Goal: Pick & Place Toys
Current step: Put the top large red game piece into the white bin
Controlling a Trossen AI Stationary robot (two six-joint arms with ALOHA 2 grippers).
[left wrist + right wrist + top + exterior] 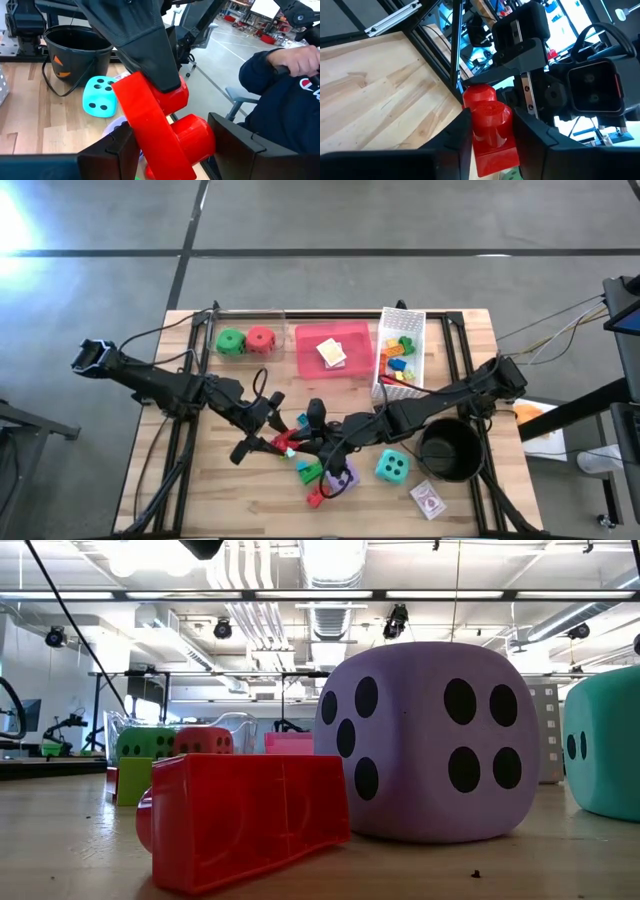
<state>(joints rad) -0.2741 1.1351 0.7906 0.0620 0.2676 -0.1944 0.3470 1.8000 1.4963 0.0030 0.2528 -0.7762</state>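
Observation:
A red brick [150,125] with two round studs hangs above the middle of the table, between my two grippers. My left gripper [272,438] reaches in from the table's left and is shut on it. My right gripper [312,430] comes from the right and is shut on the same brick [490,130]. Below them the purple die [345,477] and the teal die [391,467] rest on the table. A green die [230,341] and a red die [260,339] sit in a clear tub at the far left. My left gripper pinches the brick's near end [145,150] between its two fingers, with one finger [112,150] on the flat side and the other beside a stud [200,140]. It comes nearly level from the table's left. The brick is tilted and clear of the table. My right gripper pinches the brick's two sides [475,125] between its fingers [455,135], at the end away from my left gripper. It comes nearly level from the table's right, the studs facing its wrist camera. Its dark finger [145,45] covers the brick's upper end in the left wrist view.
A pink tray [350,365] with a card pack and a white mesh basket [400,320] of bricks stand at the back. A black pot [448,448] stands right. Loose bricks [312,480], one red [240,815], and a card pack [427,499] lie near. A person [280,95] sits beyond.

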